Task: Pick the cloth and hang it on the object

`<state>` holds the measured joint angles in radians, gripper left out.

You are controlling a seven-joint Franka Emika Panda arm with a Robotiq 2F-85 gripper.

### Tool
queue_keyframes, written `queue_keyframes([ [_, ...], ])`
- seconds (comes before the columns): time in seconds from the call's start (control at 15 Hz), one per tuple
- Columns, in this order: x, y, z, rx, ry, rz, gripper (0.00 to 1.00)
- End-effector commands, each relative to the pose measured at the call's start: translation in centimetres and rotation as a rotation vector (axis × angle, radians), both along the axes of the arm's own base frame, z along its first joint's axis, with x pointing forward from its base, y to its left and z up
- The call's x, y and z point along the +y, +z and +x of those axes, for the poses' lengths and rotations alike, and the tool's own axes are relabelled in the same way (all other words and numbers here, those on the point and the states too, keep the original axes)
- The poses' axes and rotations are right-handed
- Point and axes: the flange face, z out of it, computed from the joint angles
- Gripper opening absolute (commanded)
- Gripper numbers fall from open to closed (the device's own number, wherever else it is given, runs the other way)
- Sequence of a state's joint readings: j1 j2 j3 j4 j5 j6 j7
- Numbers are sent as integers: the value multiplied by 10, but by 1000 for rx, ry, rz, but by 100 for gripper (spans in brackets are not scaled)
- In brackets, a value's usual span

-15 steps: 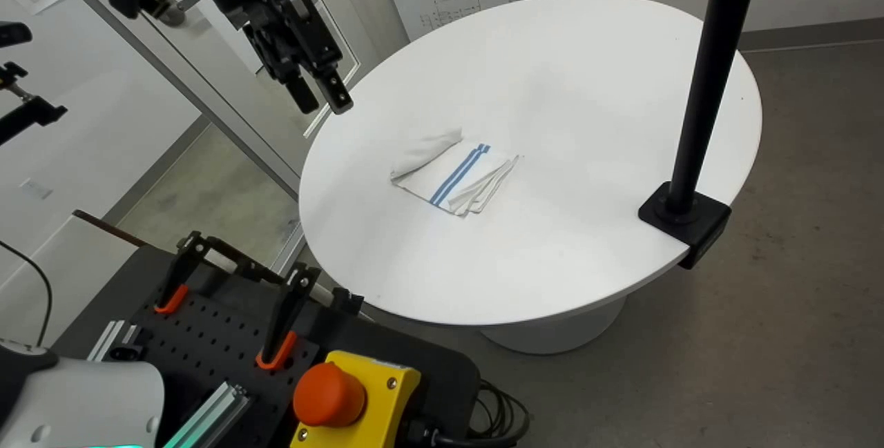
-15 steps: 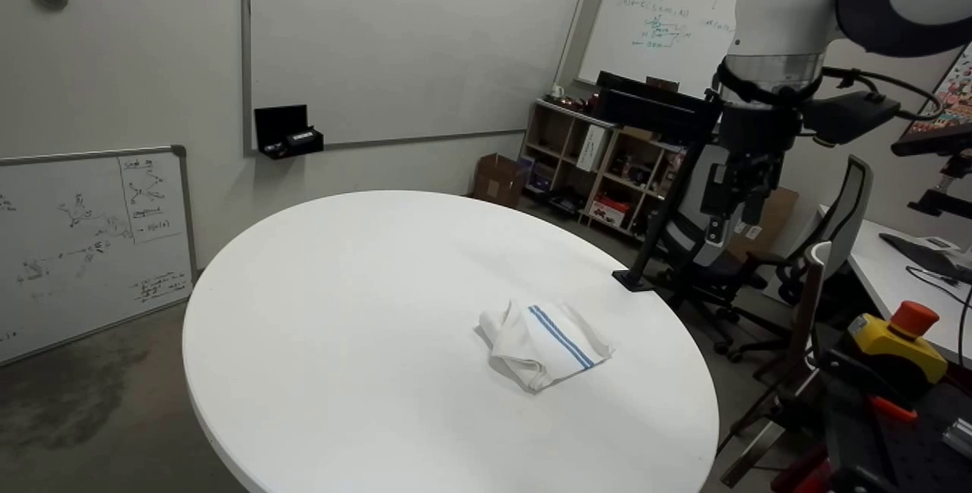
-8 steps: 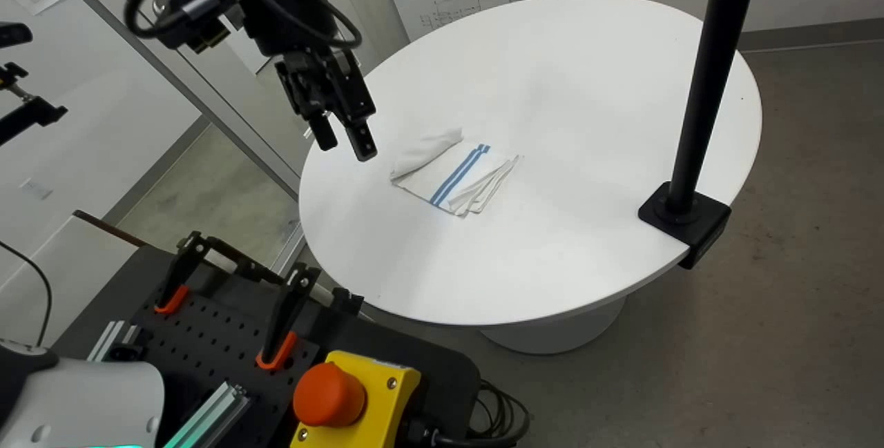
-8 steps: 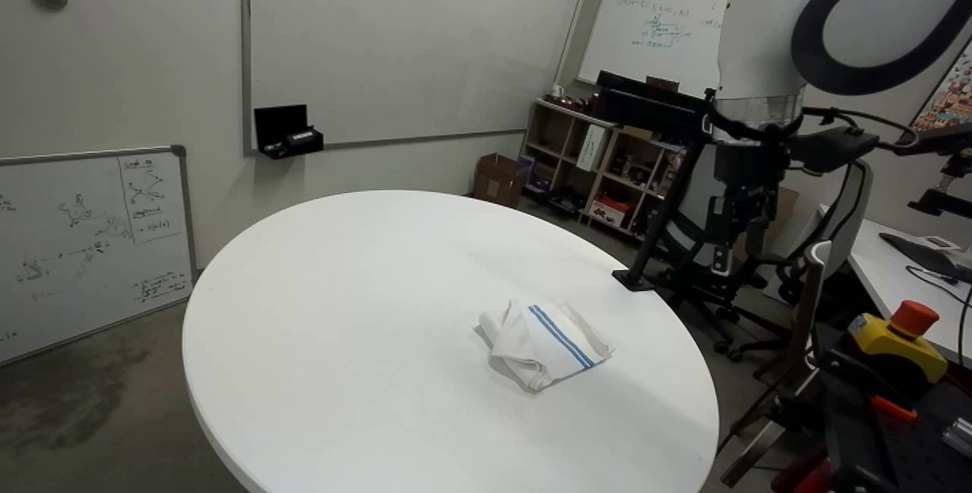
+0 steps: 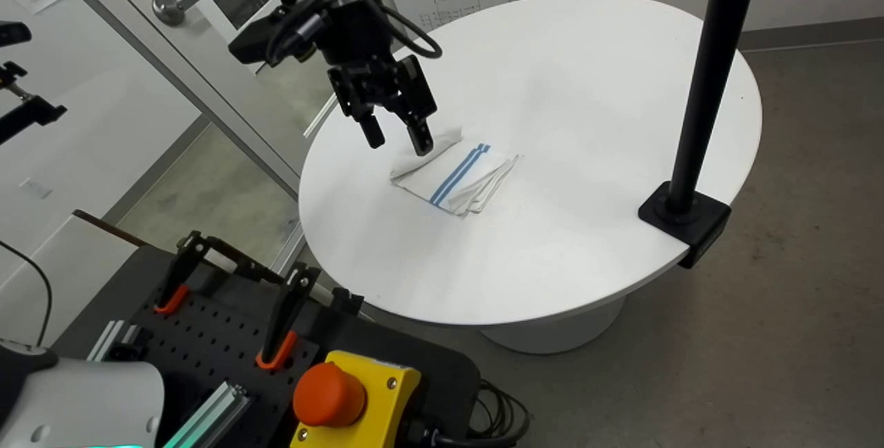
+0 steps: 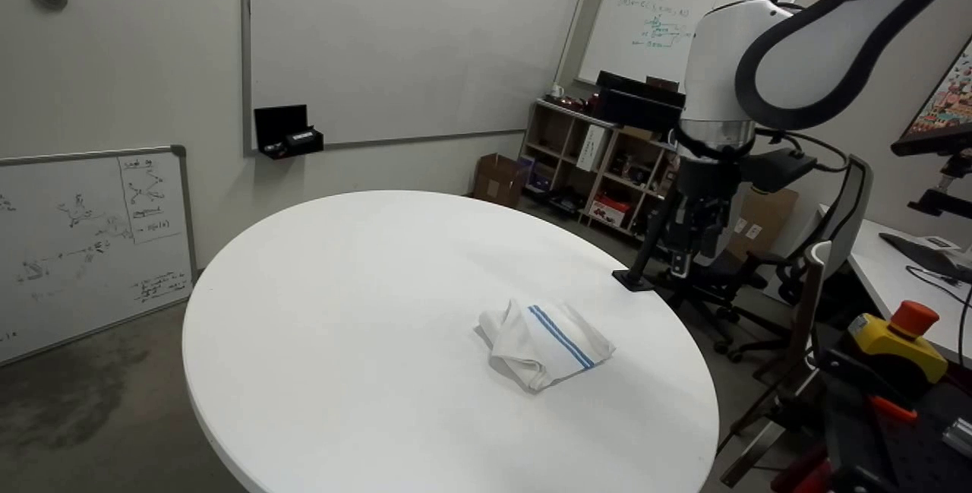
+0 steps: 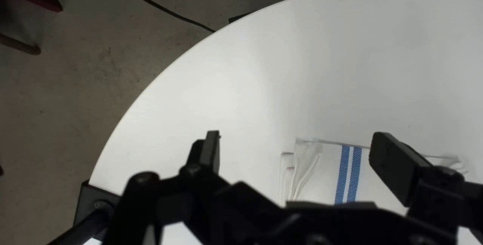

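The white cloth with blue stripes [image 5: 456, 175] lies folded on the round white table [image 5: 587, 89]. The cloth also shows in an exterior view [image 6: 554, 345] and in the wrist view [image 7: 328, 173]. My gripper [image 5: 399, 143] is open and empty, above the table near the cloth's rolled edge; it also shows in an exterior view [image 6: 695, 257]. In the wrist view its fingers [image 7: 296, 145] are wide apart, with part of the cloth below between them and the right finger covering some of it. A black pole [image 5: 711, 68] is clamped to the table edge.
A black bar [image 6: 638, 107] shows beside the pole in an exterior view. A dark bench with clamps [image 5: 228, 324] and a yellow box with a red button [image 5: 373, 400] stands near the table. A chair [image 6: 835, 212] is behind the arm.
My gripper has moved in over the table toward the cloth, first lowering, then going sideways. It stays open. The cloth has not moved.
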<state>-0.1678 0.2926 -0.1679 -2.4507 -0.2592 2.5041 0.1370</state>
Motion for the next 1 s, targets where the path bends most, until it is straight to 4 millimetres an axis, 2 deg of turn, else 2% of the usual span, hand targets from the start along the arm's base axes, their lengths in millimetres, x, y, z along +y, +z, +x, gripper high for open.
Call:
queue_keyframes([
  [0.0,5,-32,33,4,50,15,100],
  [0.33,13,-72,76,-20,44,-5,100],
  [0.47,13,-94,87,-6,34,-14,100],
  [0.67,15,-123,87,34,6,-30,100],
  [0.93,9,-144,81,66,-42,-35,100],
])
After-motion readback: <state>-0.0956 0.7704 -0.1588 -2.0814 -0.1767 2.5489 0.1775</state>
